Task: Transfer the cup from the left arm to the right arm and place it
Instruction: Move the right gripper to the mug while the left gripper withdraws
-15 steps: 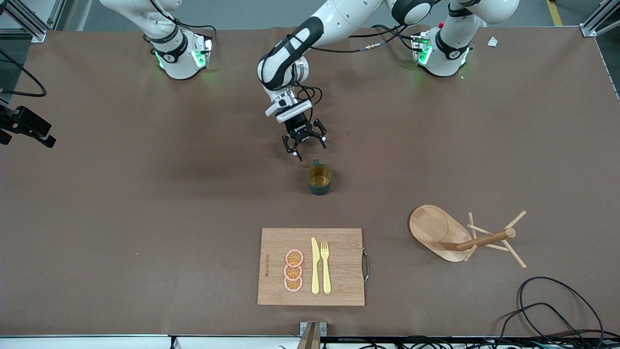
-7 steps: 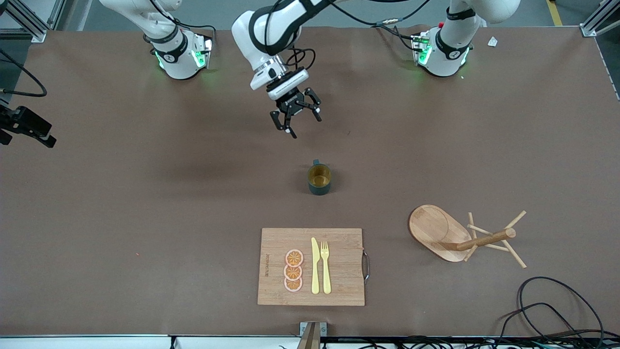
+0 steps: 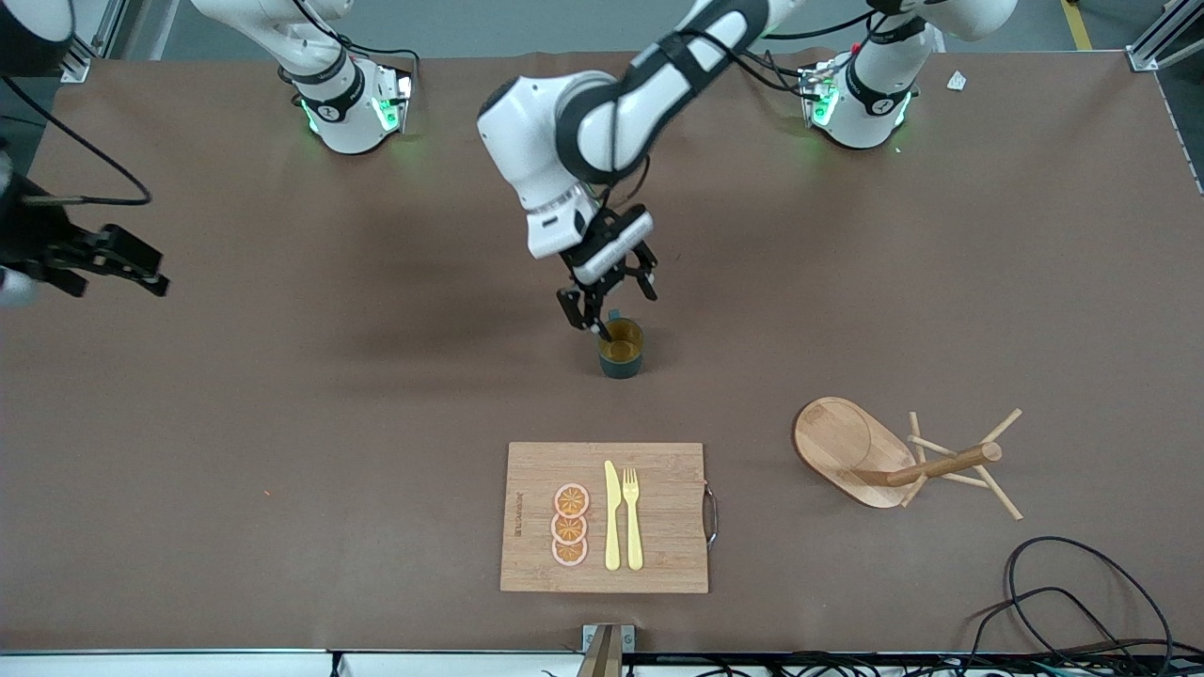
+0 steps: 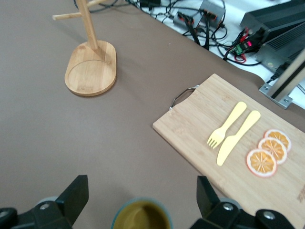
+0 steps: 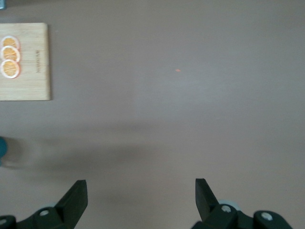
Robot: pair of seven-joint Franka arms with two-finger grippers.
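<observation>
The dark teal cup with a mustard-tan inside stands upright at the middle of the table, its small handle toward the robots' bases. My left gripper is open well above it, over the handle side of the rim. In the left wrist view the cup's rim shows between the spread fingers of the left gripper, not touched. My right gripper is open and empty in the air over the right arm's end of the table. The right wrist view shows this gripper over bare table, with a sliver of the cup at the edge.
A wooden cutting board with orange slices, a yellow knife and a fork lies nearer the front camera than the cup. A wooden peg rack stands toward the left arm's end. Cables lie at the near corner.
My left gripper rose away from the cup toward the bases, then came back toward the cup, well above its rim, still open. My right gripper shifted a little inward over the table. The cup has not moved.
</observation>
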